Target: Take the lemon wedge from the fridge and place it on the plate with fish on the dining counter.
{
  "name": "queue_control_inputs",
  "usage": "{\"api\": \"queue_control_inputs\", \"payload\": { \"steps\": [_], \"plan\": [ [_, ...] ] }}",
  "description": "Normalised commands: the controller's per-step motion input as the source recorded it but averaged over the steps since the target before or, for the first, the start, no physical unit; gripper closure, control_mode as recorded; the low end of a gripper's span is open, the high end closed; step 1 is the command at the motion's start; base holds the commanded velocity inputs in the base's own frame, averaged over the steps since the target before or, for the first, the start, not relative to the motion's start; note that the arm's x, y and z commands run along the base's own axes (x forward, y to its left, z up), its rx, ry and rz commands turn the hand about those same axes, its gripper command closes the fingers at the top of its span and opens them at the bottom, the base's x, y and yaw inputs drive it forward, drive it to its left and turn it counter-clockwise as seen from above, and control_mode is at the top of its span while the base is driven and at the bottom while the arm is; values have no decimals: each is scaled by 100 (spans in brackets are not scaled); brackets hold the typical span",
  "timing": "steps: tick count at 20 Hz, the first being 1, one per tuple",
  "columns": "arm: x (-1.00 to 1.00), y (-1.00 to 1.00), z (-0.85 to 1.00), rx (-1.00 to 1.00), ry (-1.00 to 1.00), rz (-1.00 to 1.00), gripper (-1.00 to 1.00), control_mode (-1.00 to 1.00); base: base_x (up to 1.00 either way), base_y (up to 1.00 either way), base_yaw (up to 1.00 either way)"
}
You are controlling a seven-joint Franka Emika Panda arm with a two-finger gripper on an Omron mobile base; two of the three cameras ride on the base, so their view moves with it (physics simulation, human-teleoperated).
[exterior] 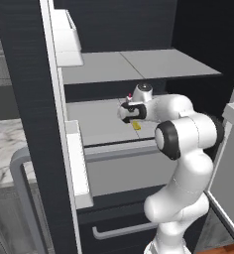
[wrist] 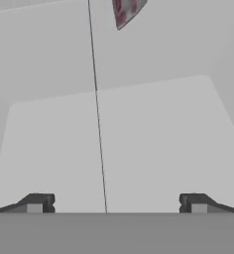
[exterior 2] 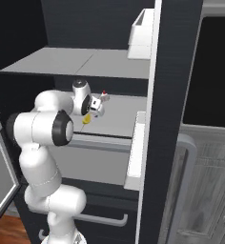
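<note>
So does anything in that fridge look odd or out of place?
Nothing is spilled or broken. The lemon wedge lies loose on the bare shelf, just below the open gripper. A small red-and-white item sits further back; I can't tell what it is.

Base views flanking open fridge (exterior: 25,74); hand view close.

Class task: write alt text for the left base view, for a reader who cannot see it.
A white robot arm reaches into the open fridge, its open gripper just above a tiny yellow lemon wedge lying on the light grey middle shelf. Another shelf sits above, drawers below.
</note>
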Motion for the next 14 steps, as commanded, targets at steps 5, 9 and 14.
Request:
{"api": "queue_control_inputs", "payload": {
  "steps": [5,9,14],
  "plan": [
    [-4,2,-9,-1,0,0,-100,-100,0,0,0],
    [-18,0,25,0,-15,0,-100,-100,0,0,0],
    [-24,1,13,-3,-19,0,-100,-100,0,0,0]
  ]
}}
